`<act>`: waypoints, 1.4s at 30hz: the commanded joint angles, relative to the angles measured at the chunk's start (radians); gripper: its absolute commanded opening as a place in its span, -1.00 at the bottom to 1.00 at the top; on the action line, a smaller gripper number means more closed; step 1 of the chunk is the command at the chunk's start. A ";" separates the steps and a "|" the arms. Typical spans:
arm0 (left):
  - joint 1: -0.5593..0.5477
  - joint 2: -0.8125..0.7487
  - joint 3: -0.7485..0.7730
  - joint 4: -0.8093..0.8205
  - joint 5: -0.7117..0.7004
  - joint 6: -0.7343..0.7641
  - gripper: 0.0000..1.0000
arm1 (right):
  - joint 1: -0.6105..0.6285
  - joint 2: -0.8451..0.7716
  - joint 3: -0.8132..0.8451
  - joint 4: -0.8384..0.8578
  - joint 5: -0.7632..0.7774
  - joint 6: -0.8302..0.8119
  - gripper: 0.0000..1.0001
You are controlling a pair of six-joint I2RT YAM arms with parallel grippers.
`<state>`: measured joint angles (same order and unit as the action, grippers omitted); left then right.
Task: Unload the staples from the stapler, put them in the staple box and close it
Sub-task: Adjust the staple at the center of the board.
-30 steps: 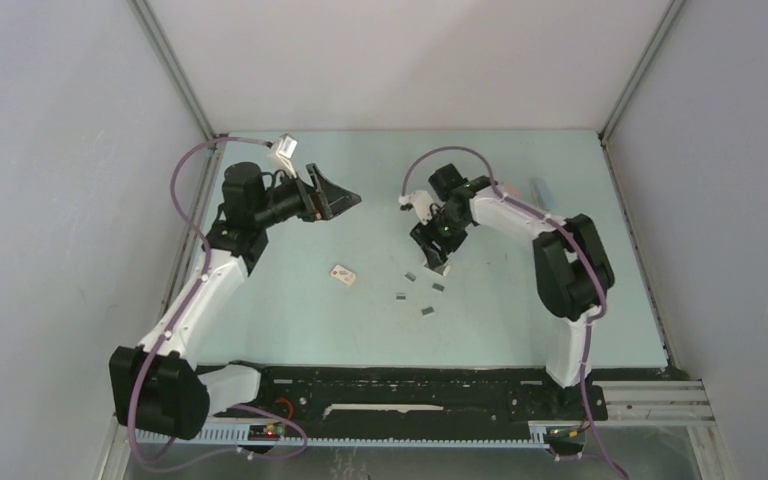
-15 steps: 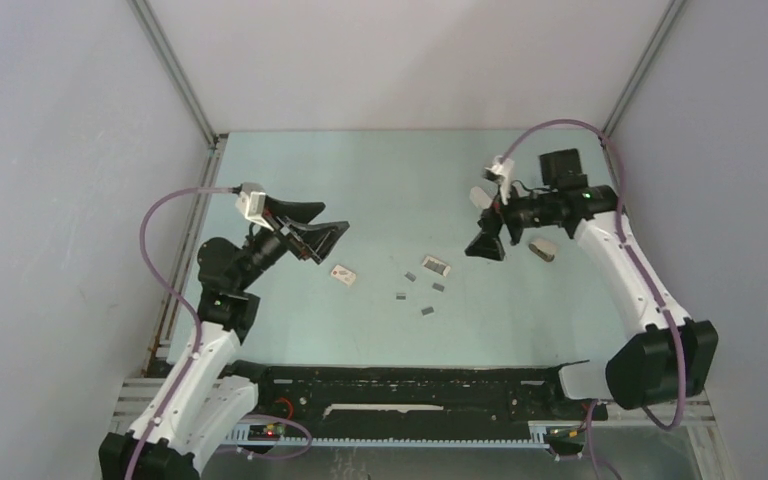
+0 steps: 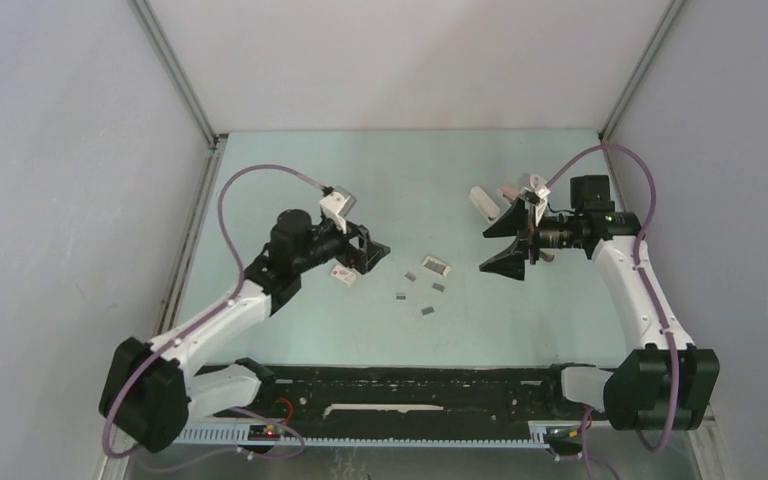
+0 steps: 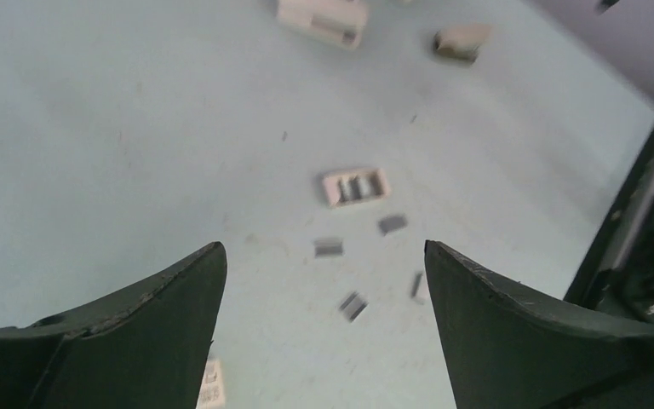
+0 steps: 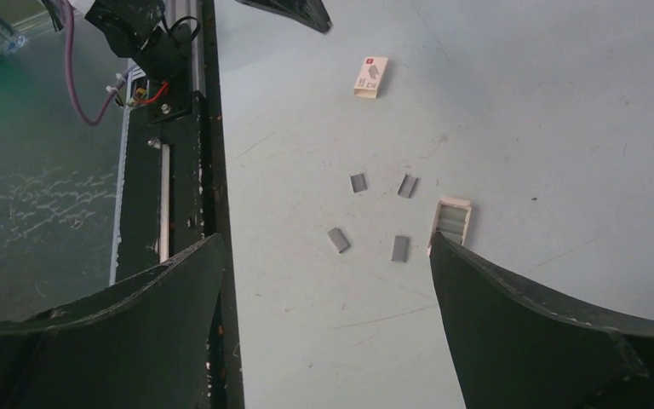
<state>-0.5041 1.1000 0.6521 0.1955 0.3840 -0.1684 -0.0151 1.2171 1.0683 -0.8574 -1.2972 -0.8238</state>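
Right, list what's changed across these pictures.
The right end effector drew back from the tray and swung right; it now hangs open and empty. The left end effector came a little toward the middle and hovers open by the box. The staples, tray and box lie where they were.

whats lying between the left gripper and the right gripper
In the top view, a small open white box and four loose staples lie between the left gripper and right gripper.
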 commanded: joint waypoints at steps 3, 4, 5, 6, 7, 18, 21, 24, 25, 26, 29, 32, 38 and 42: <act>-0.078 0.178 0.167 -0.305 -0.101 0.208 0.78 | 0.000 0.075 0.024 -0.107 0.004 -0.185 0.99; -0.096 0.213 0.195 -0.356 -0.127 0.220 0.78 | 0.008 0.082 0.030 -0.122 0.021 -0.198 0.99; -0.114 0.245 0.221 -0.403 -0.156 0.233 0.78 | 0.012 0.086 0.034 -0.127 0.040 -0.203 0.99; -0.131 0.276 0.244 -0.441 -0.179 0.245 0.78 | 0.012 0.089 0.038 -0.126 0.056 -0.201 0.99; -0.146 0.302 0.264 -0.475 -0.200 0.253 0.78 | 0.035 0.092 0.040 -0.125 0.069 -0.197 0.99; -0.265 0.443 0.366 -0.596 -0.200 0.374 0.70 | 0.068 0.086 0.060 -0.104 0.102 -0.114 0.98; -0.294 0.464 0.360 -0.581 -0.199 0.432 0.67 | 0.067 0.079 0.060 -0.091 0.101 -0.095 0.98; -0.310 0.487 0.366 -0.570 -0.179 0.482 0.62 | 0.072 0.084 0.061 -0.089 0.096 -0.089 0.98; -0.310 0.497 0.371 -0.569 -0.169 0.493 0.57 | 0.072 0.085 0.060 -0.087 0.096 -0.089 0.98; -0.310 0.505 0.379 -0.568 -0.156 0.502 0.51 | 0.074 0.086 0.060 -0.087 0.096 -0.088 0.98; -0.310 0.528 0.394 -0.569 -0.118 0.534 0.36 | 0.081 0.091 0.059 -0.085 0.104 -0.086 0.97; -0.310 0.540 0.385 -0.544 -0.072 0.565 0.24 | 0.098 0.098 0.060 -0.084 0.108 -0.086 0.98; -0.305 0.589 0.392 -0.529 -0.047 0.615 0.08 | 0.144 0.132 0.090 -0.132 0.131 -0.112 0.97; -0.297 0.596 0.376 -0.522 -0.024 0.700 0.07 | 0.141 0.133 0.095 -0.156 0.126 -0.139 0.96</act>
<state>-0.8089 1.6920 0.9840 -0.3595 0.3111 0.4274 0.1249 1.3491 1.1248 -0.9756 -1.1671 -0.9260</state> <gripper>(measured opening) 0.536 0.984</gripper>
